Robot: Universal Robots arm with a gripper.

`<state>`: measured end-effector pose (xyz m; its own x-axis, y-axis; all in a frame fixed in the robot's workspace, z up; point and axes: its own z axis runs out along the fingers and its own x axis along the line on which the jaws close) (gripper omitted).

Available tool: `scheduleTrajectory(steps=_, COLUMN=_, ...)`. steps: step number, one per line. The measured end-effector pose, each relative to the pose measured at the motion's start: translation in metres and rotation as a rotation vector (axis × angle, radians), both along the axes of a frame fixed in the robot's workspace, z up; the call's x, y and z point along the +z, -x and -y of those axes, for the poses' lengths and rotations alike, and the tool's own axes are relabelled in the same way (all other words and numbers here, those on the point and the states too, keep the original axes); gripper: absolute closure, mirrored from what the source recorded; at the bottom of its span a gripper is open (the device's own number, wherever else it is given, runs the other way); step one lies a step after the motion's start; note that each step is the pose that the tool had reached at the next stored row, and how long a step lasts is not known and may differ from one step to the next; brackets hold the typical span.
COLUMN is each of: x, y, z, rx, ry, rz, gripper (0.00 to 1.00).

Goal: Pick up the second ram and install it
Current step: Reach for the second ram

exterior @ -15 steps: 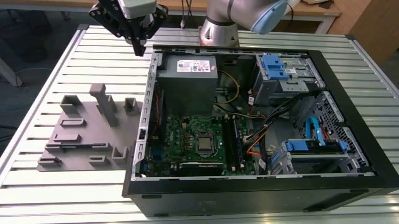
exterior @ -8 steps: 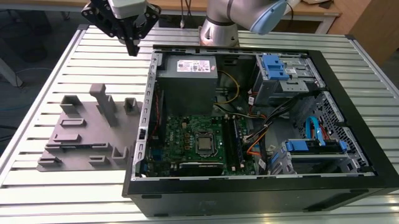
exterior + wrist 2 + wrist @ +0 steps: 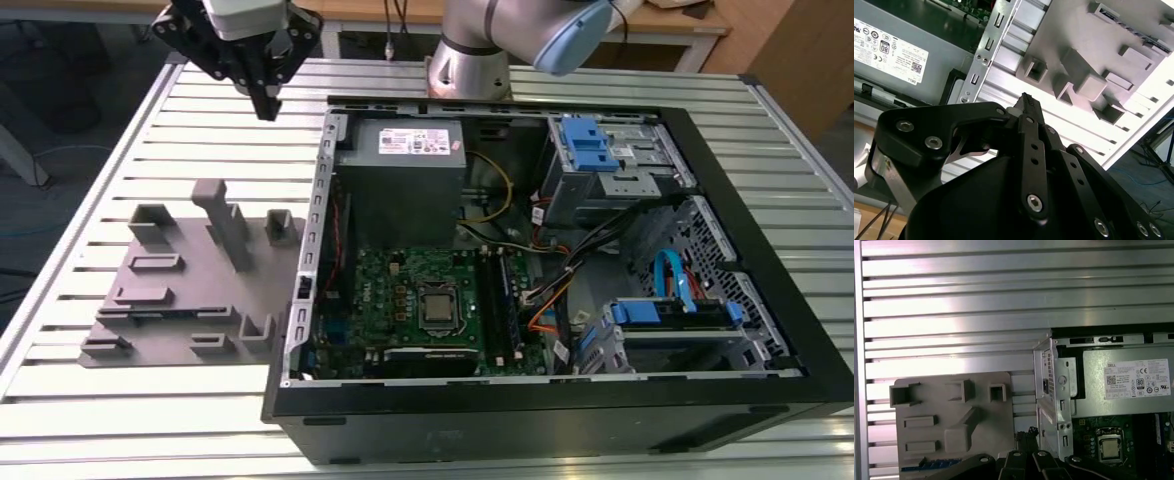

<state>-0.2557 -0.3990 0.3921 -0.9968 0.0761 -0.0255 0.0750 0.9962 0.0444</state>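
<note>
Tool hangs above surface, fingers pressed together, nothing seen between them. Second ram is probably the thin bluish strip lying on grey fixture plate, well apart from tool. Open computer case stands just beside plate.

One pincer, one case, one plate

Bright light glares off the slatted table; the case interior is dim.
</note>
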Motion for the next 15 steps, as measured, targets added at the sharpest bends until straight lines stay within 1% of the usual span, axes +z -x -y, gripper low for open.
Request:
scheduleTrajectory(steps=9, x=-0.0021, y=0.017, z=0.0000, rx=0.000, ry=0.0000, rz=0.0000, gripper=0.93)
scheduleTrajectory(steps=15, x=-0.0033, y=0.025, z=0.0000, rx=0.000, ry=0.0000, rz=0.0000, gripper=0.93)
